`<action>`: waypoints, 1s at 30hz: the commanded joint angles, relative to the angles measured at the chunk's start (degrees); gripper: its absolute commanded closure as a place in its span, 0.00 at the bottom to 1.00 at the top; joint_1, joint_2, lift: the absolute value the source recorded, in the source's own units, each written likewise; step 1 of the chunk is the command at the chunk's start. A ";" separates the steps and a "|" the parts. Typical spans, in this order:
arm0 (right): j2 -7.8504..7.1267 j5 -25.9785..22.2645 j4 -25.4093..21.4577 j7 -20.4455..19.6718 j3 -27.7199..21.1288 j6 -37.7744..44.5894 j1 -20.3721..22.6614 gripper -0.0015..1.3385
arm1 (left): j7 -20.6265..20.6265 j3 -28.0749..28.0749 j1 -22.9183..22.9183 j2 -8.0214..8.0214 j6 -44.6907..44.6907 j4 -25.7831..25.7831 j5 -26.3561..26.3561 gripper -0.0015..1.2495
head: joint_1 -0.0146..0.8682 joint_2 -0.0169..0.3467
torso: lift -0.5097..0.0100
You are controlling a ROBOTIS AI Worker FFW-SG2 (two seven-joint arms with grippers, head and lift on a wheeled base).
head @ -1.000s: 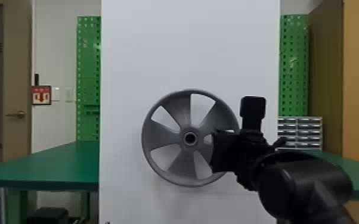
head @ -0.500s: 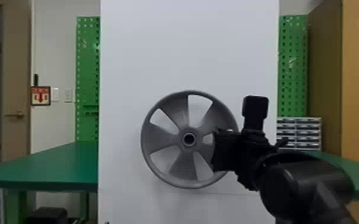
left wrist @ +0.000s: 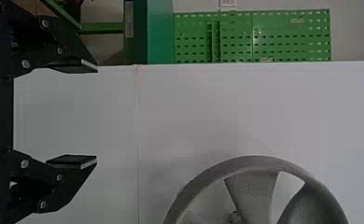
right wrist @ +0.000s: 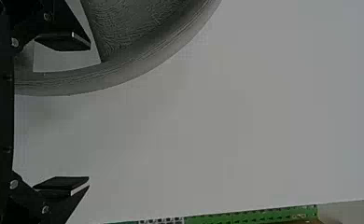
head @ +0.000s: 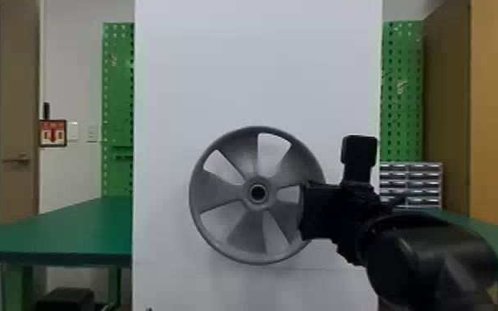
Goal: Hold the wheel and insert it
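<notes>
R gripper wide astride rim of upright wheel

My R gripper [right wrist: 88, 112], its fingers set wide, is on the R side of the wheel [head: 217, 197]: one finger to the inner side of the rim [right wrist: 119, 74], the other outside w/ room to spare. Prob. placed so that closing would pinch the rim & leave the hub [head: 257, 192] free. Can't tell if the inner finger touches. The wheel stands upright in front of a white panel [head: 256, 62], hub toward my head cam., prob. b/c the bore must line up w/ a shaft; what bears the wt. is hidden. My L gripper [left wrist: 96, 115], also wide & w/ nothing in it, is apart from the wheel, toward its L side, prob. so it's avail. to steady that edge w/o crowding the R. Seating can't be confirmed, so progress is unclear; if it's unfinished, the next move calls for a firm rim grip & a straight push. Main risk, IMO: a one-sided pinch tilts the wheel & jams the bore.
</notes>
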 commanded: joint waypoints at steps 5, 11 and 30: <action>0.05 0.45 0.27 1.14 -0.09 -0.42 0.06 0.00 | 0.01 0.00 0.00 0.00 0.00 0.00 0.00 0.44 | 0.02 0.31 | 0.06; 0.05 0.45 0.27 1.58 -0.09 -0.77 0.15 0.00 | 0.01 0.00 0.09 0.00 0.00 0.00 0.00 0.44 | 0.02 0.31 | 0.06; 0.05 0.45 -11.68 5.09 1.84 -0.68 6.57 0.00 | 0.01 0.26 0.17 0.00 0.00 -0.09 0.35 0.44 | 0.02 0.31 | 0.06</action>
